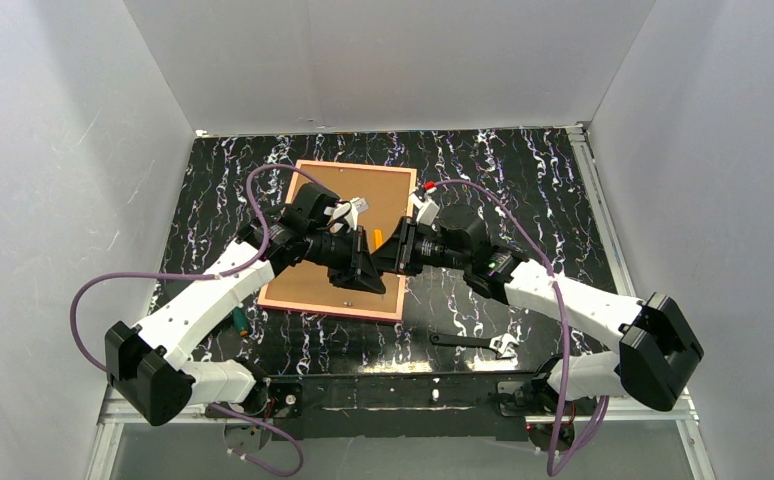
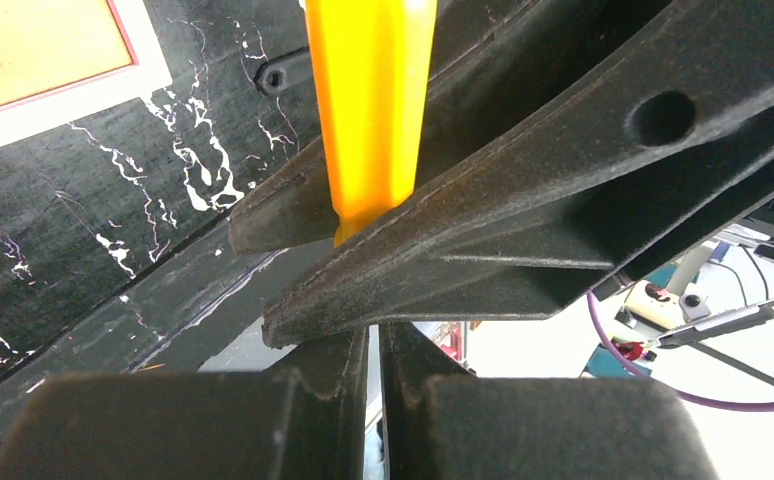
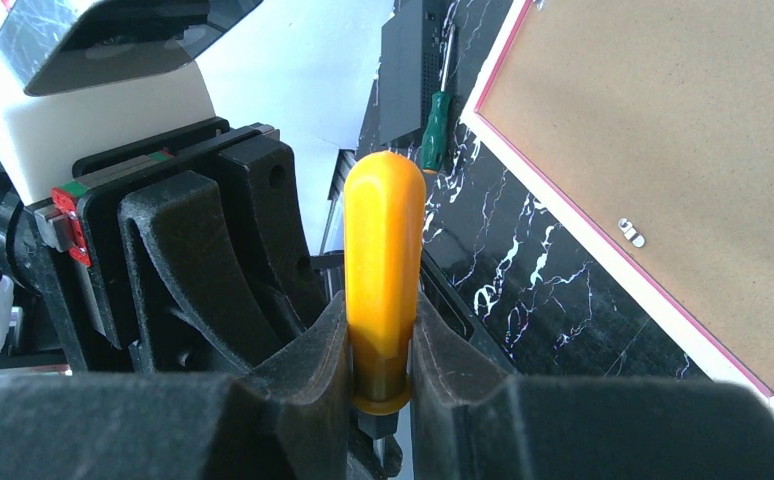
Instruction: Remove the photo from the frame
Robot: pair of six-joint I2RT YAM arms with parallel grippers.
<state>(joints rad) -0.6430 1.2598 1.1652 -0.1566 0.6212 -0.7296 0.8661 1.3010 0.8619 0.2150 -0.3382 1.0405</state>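
Observation:
The frame (image 1: 363,185) lies face down in the middle of the black marbled table, its brown back panel up and its pink-red border showing. It also shows in the left wrist view (image 2: 23,50) and the right wrist view (image 3: 663,150). The photo is hidden. My right gripper (image 1: 381,250) (image 3: 381,340) is shut on an orange-handled screwdriver (image 3: 383,250) (image 2: 368,100), held above the frame's near right part. My left gripper (image 1: 373,280) (image 2: 374,350) is right against the right one, jaws almost together, with nothing seen between them.
A green-handled screwdriver (image 1: 240,322) (image 3: 433,130) lies left of the frame's near corner. A black tool (image 1: 468,343) lies near the front edge on the right. A small metal tab (image 3: 631,232) sits on the back panel. White walls enclose the table.

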